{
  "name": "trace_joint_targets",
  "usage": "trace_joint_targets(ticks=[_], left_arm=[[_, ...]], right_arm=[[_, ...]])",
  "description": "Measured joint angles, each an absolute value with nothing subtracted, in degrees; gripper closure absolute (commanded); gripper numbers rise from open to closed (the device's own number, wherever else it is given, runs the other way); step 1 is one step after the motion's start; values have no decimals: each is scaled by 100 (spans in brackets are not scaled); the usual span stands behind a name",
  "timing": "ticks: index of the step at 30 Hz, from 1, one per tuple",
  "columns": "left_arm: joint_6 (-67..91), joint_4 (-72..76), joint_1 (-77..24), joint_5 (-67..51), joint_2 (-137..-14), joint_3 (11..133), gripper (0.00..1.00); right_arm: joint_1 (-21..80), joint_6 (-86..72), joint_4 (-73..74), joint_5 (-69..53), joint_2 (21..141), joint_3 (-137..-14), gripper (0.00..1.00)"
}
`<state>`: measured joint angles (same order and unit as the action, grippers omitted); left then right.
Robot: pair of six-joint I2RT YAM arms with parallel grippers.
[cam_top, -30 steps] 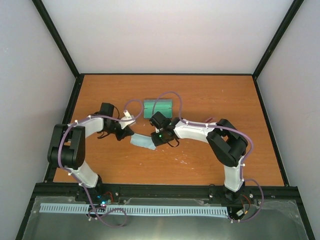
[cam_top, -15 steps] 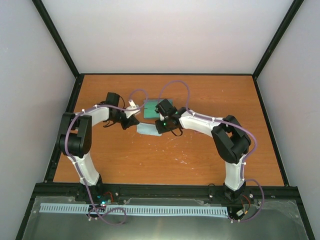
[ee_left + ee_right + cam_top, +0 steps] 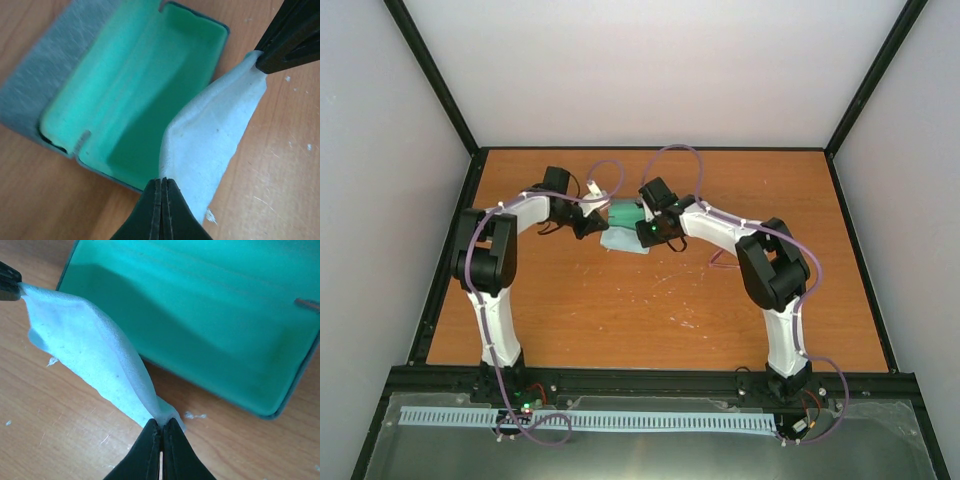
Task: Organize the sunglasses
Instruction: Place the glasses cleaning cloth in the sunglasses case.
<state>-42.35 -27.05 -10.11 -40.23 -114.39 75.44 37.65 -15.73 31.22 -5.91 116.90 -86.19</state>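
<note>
Pale blue cloth — held up betw. two grips: left fingers clamped on one corner, right fingers clamped on the opposite. Open case, green lining, just behind it, centre of counter's far half. Sunglasses — on counter beside right arm, right of case.

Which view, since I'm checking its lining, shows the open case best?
Left wrist: nearly the whole case shows, grey shell and green lining, cloth hiding one corner. Right wrist shows only part of the green inside; top external, a small distant patch.
</note>
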Motion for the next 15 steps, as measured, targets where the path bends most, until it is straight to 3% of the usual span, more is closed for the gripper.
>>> trace_joint_targets(ticks=[15], left_arm=[[-4217,-2915,-1055,-4147,-11782,8086,99]], right_arm=[[3433,-1341,3343,-703,11928,-9107,97]])
